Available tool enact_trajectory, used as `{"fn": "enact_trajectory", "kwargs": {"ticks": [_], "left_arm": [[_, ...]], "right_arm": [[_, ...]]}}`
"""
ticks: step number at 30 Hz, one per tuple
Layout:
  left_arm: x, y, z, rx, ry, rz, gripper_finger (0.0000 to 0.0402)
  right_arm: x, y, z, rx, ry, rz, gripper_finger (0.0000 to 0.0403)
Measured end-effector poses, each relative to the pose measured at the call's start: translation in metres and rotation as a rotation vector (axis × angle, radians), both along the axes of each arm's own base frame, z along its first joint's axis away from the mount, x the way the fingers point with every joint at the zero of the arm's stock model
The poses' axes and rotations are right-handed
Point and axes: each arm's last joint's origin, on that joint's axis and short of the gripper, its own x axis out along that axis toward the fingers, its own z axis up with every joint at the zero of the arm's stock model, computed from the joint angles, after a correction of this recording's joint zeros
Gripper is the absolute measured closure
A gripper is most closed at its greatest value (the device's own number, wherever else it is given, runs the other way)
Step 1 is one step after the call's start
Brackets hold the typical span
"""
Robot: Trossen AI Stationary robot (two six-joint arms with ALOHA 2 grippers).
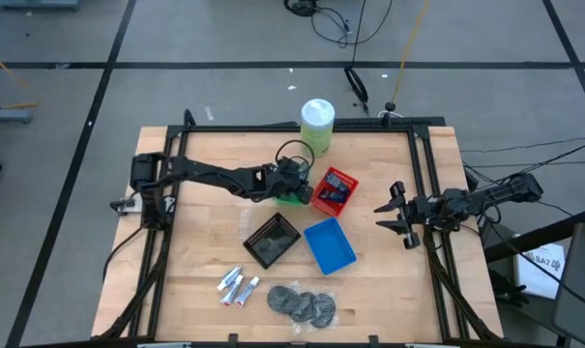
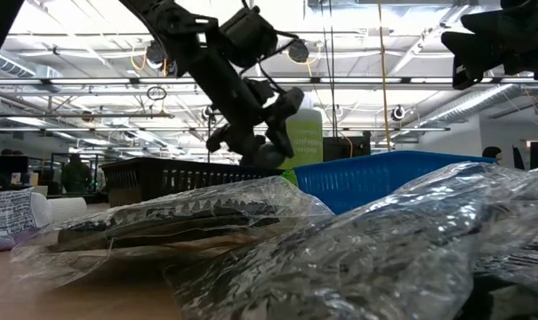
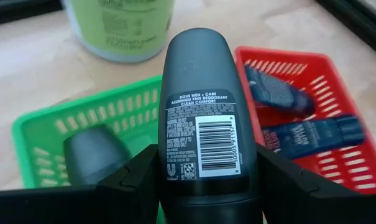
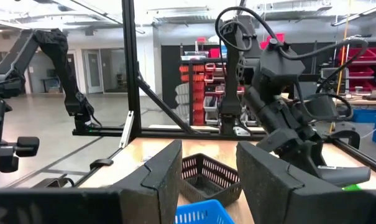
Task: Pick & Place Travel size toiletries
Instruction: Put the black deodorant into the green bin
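Left gripper (image 3: 203, 186) pinching a dark grey bottle (image 3: 197, 112) above the green tray (image 3: 38, 134) (its twin already inside), so mid-place: next lower, release beside it; right gripper (image 4: 206, 180) spread, empty, parked at table's right edge.

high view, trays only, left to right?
Black tray → green tray, mostly under the left gripper holding a dark grey bottle → blue tray → red tray.
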Motion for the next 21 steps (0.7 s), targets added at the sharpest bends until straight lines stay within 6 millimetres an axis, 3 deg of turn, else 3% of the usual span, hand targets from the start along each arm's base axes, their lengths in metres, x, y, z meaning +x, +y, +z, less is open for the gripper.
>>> {"fn": "enact_trajectory", "kwargs": {"ticks": [9, 18, 21], "left_arm": [[0.0004, 0.0027, -0.0081, -0.015, 0.026, 0.006, 0.0183], [-0.0009, 0.0034, -0.0088, -0.004, 0.041, 0.023, 0.0193], [-0.0009, 0.0036, -0.0088, -0.010, 0.036, 0.031, 0.0177]], "right_arm": [[0.0001, 0.0000, -0.0001, -0.001, 0.001, 0.000, 0.0261], [0.0001, 0.0000, 0.0000, 0.000, 0.000, 0.000, 0.0261], [0.0001, 0.0000, 0.0000, 0.000, 0.000, 0.000, 0.0261]]}}
